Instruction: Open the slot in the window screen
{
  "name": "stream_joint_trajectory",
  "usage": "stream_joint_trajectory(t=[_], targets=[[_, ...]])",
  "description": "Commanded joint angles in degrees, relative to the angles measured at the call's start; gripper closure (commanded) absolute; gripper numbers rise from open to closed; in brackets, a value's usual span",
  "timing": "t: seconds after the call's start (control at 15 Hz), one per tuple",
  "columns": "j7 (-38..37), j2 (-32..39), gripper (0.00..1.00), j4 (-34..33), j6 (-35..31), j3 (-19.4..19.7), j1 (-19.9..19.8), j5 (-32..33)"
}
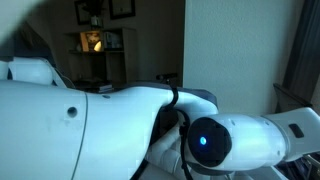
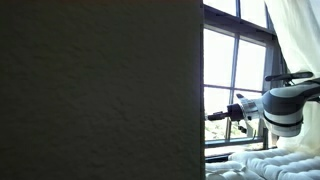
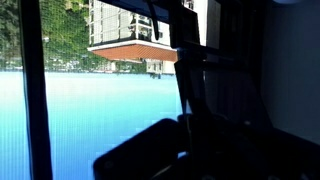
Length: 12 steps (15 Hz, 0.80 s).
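While the shut, seemingly empty jaws hover by the window screen (image 3: 100, 115), approach seems unfinished — next, nudge the slot open.

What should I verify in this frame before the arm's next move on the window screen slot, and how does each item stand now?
1. End effector shut: ok.
2. End effector brought up to the window: ok, in an exterior view it points at the panes. Contact: cannot tell.
3. Slot located: cannot tell. The wrist view shows screen mesh, dark frame bars and the outdoors beyond.
4. Anything held: cannot tell.
5. Unblocked camera views: not ok. The arm fills an exterior view, and a dark wall covers most of an exterior view.
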State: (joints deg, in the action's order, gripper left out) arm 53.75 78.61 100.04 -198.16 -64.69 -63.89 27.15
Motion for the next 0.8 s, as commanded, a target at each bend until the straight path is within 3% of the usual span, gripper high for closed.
stream_joint_trajectory(t=[0.0, 0.07, 0.47, 0.53, 0.6, 0.67, 0.73], targets=[[1.9, 0.9, 1.00, -3.6, 0.0, -0.5, 1.2, -1.0], [-4.5, 0.4, 1.00, -5.0, 0.0, 1.2, 1.6, 4.6], [-12.7, -2.0, 1.00, -5.0, 0.1, 6.1, 3.4, 9.4], [-8.7, -2.1, 1.00, -4.2, 0.1, 5.8, 3.6, 5.2], [-14.7, -3.1, 1.00, -5.0, 0.1, 8.2, 4.6, 9.2], [-15.0, -4.4, 1.00, -6.0, 0.1, 10.2, 6.0, 8.9], [-15.1, -0.9, 0.99, -5.7, 0.1, 7.7, 3.9, 12.3]])
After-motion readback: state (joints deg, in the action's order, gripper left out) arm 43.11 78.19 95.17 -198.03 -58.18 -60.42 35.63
